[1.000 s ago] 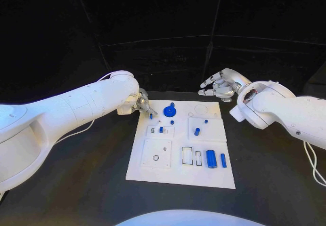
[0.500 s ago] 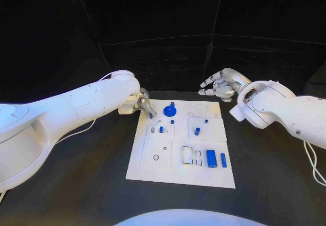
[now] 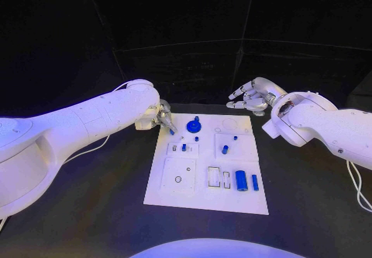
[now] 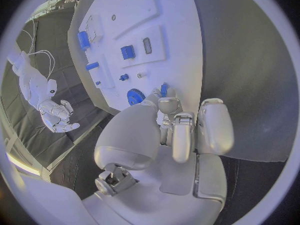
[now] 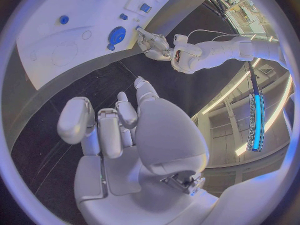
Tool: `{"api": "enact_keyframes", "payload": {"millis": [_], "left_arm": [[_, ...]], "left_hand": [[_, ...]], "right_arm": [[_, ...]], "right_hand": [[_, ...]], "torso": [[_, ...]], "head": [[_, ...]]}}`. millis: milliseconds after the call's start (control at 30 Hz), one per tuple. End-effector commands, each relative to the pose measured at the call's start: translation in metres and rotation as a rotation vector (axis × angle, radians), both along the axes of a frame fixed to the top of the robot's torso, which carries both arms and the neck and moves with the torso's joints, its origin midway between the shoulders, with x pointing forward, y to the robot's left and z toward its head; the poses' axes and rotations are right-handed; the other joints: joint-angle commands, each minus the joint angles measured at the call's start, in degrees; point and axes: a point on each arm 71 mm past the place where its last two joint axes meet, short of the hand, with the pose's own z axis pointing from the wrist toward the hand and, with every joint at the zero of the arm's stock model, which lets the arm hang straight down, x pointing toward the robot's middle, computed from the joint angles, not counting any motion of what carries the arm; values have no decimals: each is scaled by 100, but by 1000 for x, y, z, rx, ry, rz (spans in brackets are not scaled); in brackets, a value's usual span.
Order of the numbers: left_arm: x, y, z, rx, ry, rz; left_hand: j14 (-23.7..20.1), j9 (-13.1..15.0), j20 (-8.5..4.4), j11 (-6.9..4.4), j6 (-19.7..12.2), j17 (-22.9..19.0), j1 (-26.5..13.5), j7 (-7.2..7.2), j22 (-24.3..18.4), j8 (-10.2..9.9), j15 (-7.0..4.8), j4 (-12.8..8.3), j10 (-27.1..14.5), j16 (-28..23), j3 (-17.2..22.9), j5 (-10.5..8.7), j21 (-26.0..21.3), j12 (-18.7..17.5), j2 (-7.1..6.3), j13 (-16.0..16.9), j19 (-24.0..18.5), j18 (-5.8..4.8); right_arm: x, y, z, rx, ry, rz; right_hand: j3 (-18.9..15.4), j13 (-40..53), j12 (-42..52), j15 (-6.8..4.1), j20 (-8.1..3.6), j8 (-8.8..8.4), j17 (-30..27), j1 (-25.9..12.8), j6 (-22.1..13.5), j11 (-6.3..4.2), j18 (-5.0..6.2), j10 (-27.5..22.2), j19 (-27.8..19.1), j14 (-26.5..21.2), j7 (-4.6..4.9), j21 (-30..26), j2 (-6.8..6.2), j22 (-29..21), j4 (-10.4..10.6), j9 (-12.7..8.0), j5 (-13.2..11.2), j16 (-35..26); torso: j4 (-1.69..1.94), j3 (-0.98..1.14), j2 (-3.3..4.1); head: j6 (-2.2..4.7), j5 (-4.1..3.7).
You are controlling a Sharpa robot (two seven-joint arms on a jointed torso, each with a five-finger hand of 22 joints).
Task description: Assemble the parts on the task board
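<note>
The white task board (image 3: 233, 201) lies in the middle of the black table. My left hand (image 3: 161, 119) hovers at the board's far left corner and pinches a small blue peg (image 3: 171, 131) at its fingertips; the same peg (image 4: 164, 89) shows just past the fingers (image 4: 167, 105) in the left wrist view. A blue gear (image 3: 193, 127) stands beside it on the board, also seen as gear (image 4: 134, 96). My right hand (image 3: 249, 97) hangs beyond the board's far right corner, fingers spread, holding nothing. Its fingers (image 5: 103, 127) are apart beyond the board (image 5: 44, 60).
A blue cylinder (image 3: 241, 180) and a thin blue bar (image 3: 255, 183) lie at the board's near right. A blue block (image 3: 224, 150) and small pegs (image 3: 184, 148) stand mid-board. Black table (image 3: 93, 188) surrounds the board on both sides.
</note>
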Motion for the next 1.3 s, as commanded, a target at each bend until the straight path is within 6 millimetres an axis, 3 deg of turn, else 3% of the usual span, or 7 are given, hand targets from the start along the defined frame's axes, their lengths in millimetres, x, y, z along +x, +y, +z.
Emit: {"api": "enact_keyframes", "payload": {"millis": [33,100,233,367,767,1067,1300], "left_arm": [[0,0,0,-25,-7,-3],[0,0,0,-38,-9,4],[-1,3,2,-83,-17,27],[-4,6,5,-124,-32,47],[-30,7,18,-225,-116,69],[-54,6,9,-241,-169,43],[-66,6,-3,-212,-212,11]], "left_hand": [[594,1,-5,7,4,1509,-23,31,-2,48,22,-504,1,18,786,31,-16,-23,-7,-13,13,0],[594,3,1,22,6,1509,-154,28,3,74,30,-571,16,18,1042,35,-16,-21,-73,-15,15,2],[594,32,10,34,-24,1509,-771,58,2,214,61,-771,50,18,2064,82,-32,-17,-387,-52,13,13],[594,77,23,23,-16,1509,-1120,39,-6,369,43,-890,89,18,2689,68,-49,11,-557,-59,9,12],[594,101,20,15,16,1509,-1319,9,-16,478,27,-972,116,18,3039,61,-66,17,-698,-78,7,13],[594,103,14,4,37,1509,-1361,-3,6,508,19,-991,140,18,3125,61,-52,28,-752,-73,16,9],[594,104,9,-4,54,1509,-1375,-12,38,524,13,-1001,157,18,3168,61,-29,33,-783,-68,27,3]], "right_arm": [[0,0,2,2,-7,3],[0,0,2,2,-7,3],[0,0,2,1,-5,2],[0,-1,1,-1,-3,1],[1,-4,1,-5,3,-4],[1,-4,1,-5,6,-3],[1,-5,0,-5,8,-3]], "right_hand": [[-9,-6,-13,-29,-3,28,178,31,-24,-10,104,-34,-41,308,-5,-20,32,-5,-25,-10,20,-23],[-9,-6,-13,-29,-3,28,178,31,-24,-10,104,-34,-41,308,-5,-20,32,-5,-25,-10,20,-23],[-10,-6,-13,-29,-3,31,176,33,-25,-10,104,-34,-41,308,-5,-21,32,-6,-25,-10,29,-24],[-12,-3,-9,-29,-3,33,175,35,-25,-10,104,-31,-41,308,-5,-23,34,-8,-24,-10,43,-26],[-18,-15,-15,-30,-3,45,167,39,-26,-11,104,-38,-39,307,-5,-28,39,-12,-17,-9,102,-34],[-18,-15,-15,-30,-3,45,167,39,-26,-11,104,-38,-39,307,-5,-28,39,-12,-17,-9,102,-34],[-20,-11,-11,-30,-2,48,171,39,-27,-11,103,-34,-37,308,-5,-27,40,-9,-15,-9,118,-32]], "torso": [[5,-1,-2],[6,-1,-1],[13,0,-4],[19,4,-9],[77,10,-18],[111,2,-21],[94,3,-13]], "head": [[-3,-1],[0,0],[1,8],[-3,22],[-15,20],[-20,27],[-32,50]]}}
